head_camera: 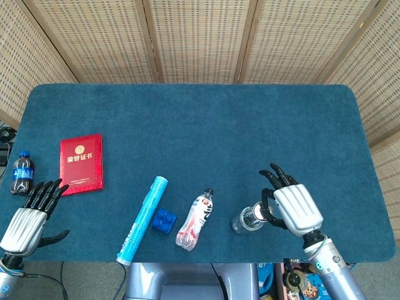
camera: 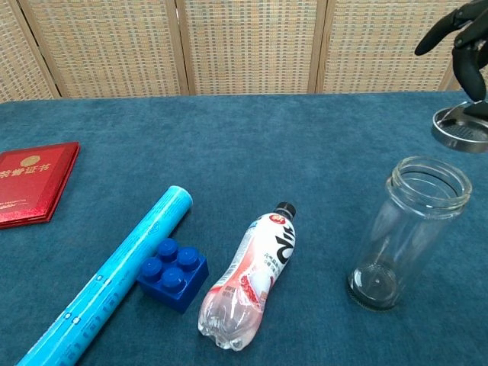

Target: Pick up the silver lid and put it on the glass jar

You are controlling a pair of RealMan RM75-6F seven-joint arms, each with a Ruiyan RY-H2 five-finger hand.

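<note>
**Silver lid held just above and beside the jar mouth**

The right hand (head_camera: 289, 207) grips the round silver metal lid (camera: 460, 130) in its dark fingers (camera: 467, 46), holding it in the air just above and to the right of the clear glass jar (camera: 409, 229). The lid is roughly level and not touching the jar's rim. The jar stands upright and open on the blue felt-covered table (head_camera: 194, 131).

Left of the jar lies a small plastic drink bottle with a pink-and-white label (camera: 255, 277), then a blue toy building brick (camera: 173, 274) touching a light blue cardboard tube (camera: 114, 271). Far left of the jar lie a red certificate booklet (head_camera: 81, 162) and a small dark cola bottle (head_camera: 20, 172).

The left hand (head_camera: 30, 215) hovers above the table's near edge, well apart from the jar, fingers spread and holding nothing.
</note>
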